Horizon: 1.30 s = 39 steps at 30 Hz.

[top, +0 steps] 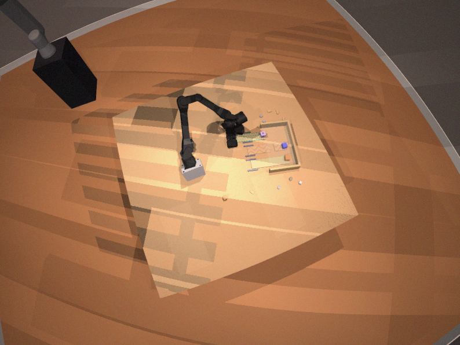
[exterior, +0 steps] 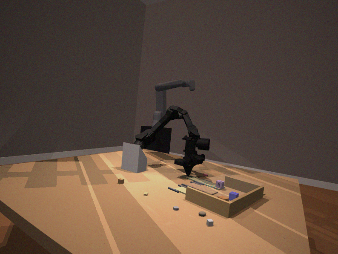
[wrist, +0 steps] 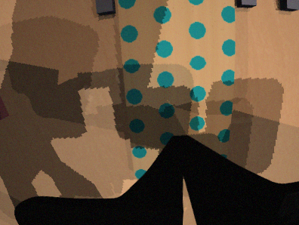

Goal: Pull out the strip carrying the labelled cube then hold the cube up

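Observation:
A teal-dotted strip (top: pixel 251 136) (exterior: pixel 201 181) (wrist: pixel 177 38) runs from the open side of the wooden tray (top: pixel 284 167) (exterior: pixel 207 203) toward the arm. A purple cube with a letter on it (top: pixel 263 134) (exterior: pixel 219 183) rides on its far end, at the tray's mouth. My gripper (top: pixel 230 142) (exterior: pixel 188 173) (wrist: pixel 180 143) is shut, points straight down, and its tips rest on the strip's near end. A zigzag strip (top: pixel 259 148) leads toward a blue cube (top: pixel 284 145) (exterior: pixel 233 195). A pale strip (top: pixel 265 162) leads toward an orange cube (top: pixel 287 157).
Short dark-blue bars (top: pixel 252 169) (exterior: pixel 173 189) lie between the strips. Small loose pieces are scattered on the board: a brown block (top: pixel 225 198) (exterior: pixel 121 180) and a grey cube (exterior: pixel 209 222). The arm's grey base (top: pixel 193 171) (exterior: pixel 132 161) stands to the left.

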Each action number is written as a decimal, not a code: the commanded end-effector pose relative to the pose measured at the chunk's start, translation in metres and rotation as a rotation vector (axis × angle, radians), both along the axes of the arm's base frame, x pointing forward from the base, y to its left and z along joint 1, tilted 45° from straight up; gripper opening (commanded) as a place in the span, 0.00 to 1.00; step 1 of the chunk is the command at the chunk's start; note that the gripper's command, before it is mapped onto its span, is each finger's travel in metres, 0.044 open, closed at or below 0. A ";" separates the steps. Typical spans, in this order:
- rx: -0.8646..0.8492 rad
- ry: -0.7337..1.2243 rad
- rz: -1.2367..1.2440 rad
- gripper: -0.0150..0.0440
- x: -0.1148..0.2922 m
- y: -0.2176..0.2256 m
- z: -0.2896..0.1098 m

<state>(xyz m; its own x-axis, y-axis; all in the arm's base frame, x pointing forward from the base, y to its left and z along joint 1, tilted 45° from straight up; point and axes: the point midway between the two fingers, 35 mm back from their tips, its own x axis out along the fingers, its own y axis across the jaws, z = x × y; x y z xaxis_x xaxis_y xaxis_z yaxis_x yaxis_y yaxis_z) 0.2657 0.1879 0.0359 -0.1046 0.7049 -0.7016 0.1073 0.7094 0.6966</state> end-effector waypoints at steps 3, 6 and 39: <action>-0.007 0.026 0.006 0.25 -0.017 0.001 -0.003; -0.007 0.026 0.006 0.25 -0.021 0.001 -0.002; -0.007 0.028 0.006 0.25 -0.059 0.000 0.004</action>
